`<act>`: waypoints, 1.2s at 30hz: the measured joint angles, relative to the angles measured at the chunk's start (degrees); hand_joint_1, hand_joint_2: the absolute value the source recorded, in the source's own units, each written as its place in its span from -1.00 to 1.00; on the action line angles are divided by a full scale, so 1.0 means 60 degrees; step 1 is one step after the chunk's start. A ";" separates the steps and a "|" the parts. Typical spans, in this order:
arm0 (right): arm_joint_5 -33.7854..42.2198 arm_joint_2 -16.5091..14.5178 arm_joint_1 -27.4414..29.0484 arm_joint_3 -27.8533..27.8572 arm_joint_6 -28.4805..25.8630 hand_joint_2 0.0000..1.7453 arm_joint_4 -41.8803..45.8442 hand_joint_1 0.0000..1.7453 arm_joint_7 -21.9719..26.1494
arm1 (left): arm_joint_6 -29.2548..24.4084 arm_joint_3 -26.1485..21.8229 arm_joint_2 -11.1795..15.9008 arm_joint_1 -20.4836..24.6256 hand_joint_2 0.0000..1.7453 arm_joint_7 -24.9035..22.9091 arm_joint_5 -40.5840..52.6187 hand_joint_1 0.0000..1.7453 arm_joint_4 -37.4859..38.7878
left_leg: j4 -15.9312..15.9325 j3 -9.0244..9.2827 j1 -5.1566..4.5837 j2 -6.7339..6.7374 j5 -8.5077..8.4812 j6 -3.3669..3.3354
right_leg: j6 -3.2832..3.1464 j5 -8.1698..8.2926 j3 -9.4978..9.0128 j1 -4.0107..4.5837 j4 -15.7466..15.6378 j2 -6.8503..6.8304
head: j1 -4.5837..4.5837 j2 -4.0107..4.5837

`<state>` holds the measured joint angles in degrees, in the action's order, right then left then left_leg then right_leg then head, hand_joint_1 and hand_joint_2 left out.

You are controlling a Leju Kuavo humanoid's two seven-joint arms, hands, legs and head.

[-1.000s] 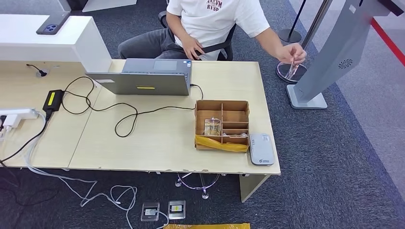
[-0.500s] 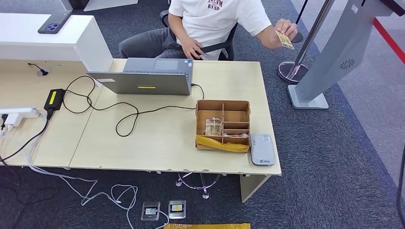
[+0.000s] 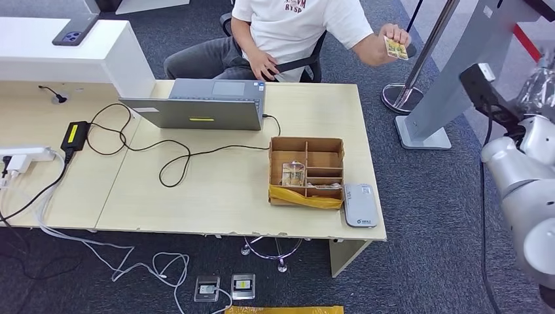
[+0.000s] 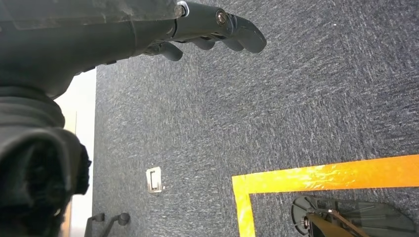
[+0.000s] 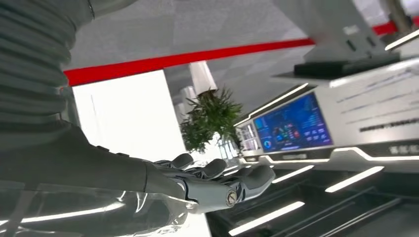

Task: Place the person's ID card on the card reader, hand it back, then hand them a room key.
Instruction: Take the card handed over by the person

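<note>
A seated person in a white T-shirt [image 3: 298,26] holds up a yellowish ID card [image 3: 396,48] beyond the desk's far right corner. The grey card reader [image 3: 359,205] lies at the desk's front right corner. Beside it stands a compartmented cardboard box [image 3: 321,145] with key cards [image 3: 292,173] inside. My right arm [image 3: 523,176] rises along the right edge, well right of the desk. My right hand [image 5: 217,182] has its fingers stretched out and holds nothing. My left hand [image 4: 212,29] hangs over the carpet, fingers apart, nothing in it.
A laptop [image 3: 196,111] sits at the desk's far edge, with black cables and a power brick [image 3: 74,135] to its left. A phone [image 3: 72,31] lies on the white counter. A grey kiosk stand [image 3: 451,78] and a stanchion base [image 3: 399,98] are right of the desk.
The person lifted the card from low near the stanchion base to shoulder height. My right arm has risen into the head view at the right edge.
</note>
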<state>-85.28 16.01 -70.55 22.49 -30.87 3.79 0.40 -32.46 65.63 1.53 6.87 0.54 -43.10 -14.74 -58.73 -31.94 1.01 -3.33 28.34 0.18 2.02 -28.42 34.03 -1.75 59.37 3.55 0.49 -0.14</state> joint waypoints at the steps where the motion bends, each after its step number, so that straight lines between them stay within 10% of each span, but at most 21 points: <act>1: 0.0741 0.0042 0.0438 -0.0601 0.0777 1.00 0.0340 -1.00 -0.0716 | -0.0003 0.0010 0.0008 -0.0001 -1.00 -0.0001 -0.0007 -1.00 0.0001 | -0.0004 0.0033 0.0011 -0.0009 0.0007 -0.0005 | 0.0005 -0.0004 -0.0038 0.0017 -0.0021 -0.0003 | -0.0006 0.0000; 6: 0.6651 0.0683 0.1982 -0.4920 0.3814 1.00 0.4409 -1.00 -0.4566 | -0.0052 0.0086 0.0039 -0.0107 -1.00 -0.0004 -0.0152 -1.00 0.0004 | -0.0001 -0.0165 -0.0069 0.0165 -0.0016 0.0001 | 0.0006 0.0087 0.0180 -0.0101 0.0054 0.0176 | -0.0163 0.0001; 9: 0.6970 0.0607 0.2019 -0.6941 0.3316 1.00 0.6613 -1.00 -0.4475 | -0.0092 0.0131 0.0105 -0.0040 -1.00 -0.0005 -0.0224 -1.00 0.0018 | 0.0003 -0.0145 -0.0066 0.0399 0.0006 0.0015 | -0.0007 0.0132 0.0267 -0.0097 0.0062 0.0399 | -0.0135 0.0000; 15: 0.7287 0.0538 0.2216 -0.9672 0.2737 1.00 0.8500 -1.00 -0.4395 | -0.0105 0.0152 0.0107 0.0047 -1.00 -0.0005 -0.0405 -1.00 0.0015 | 0.0001 -0.0181 -0.0010 0.0128 -0.0072 0.0035 | -0.0024 0.0120 0.0220 -0.0030 0.0061 0.0119 | -0.0147 0.0001; 36: 0.7094 0.0472 0.2279 -1.2568 0.2406 1.00 1.0320 -1.00 -0.4365 | -0.0101 0.0166 0.0144 -0.0015 -1.00 -0.0005 -0.0427 -1.00 0.0019 | 0.0002 -0.0195 0.0000 0.0079 -0.0081 0.0042 | -0.0028 0.0117 0.0213 -0.0021 0.0059 0.0070 | -0.0147 0.0001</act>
<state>-42.72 18.84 -56.88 -52.92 -16.43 65.71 -25.79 -33.07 66.62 2.39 6.78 0.50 -45.66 -14.62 -58.72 -33.11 1.02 -2.85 27.85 0.43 1.85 -27.72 35.31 -1.88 59.73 3.97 -0.39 -0.13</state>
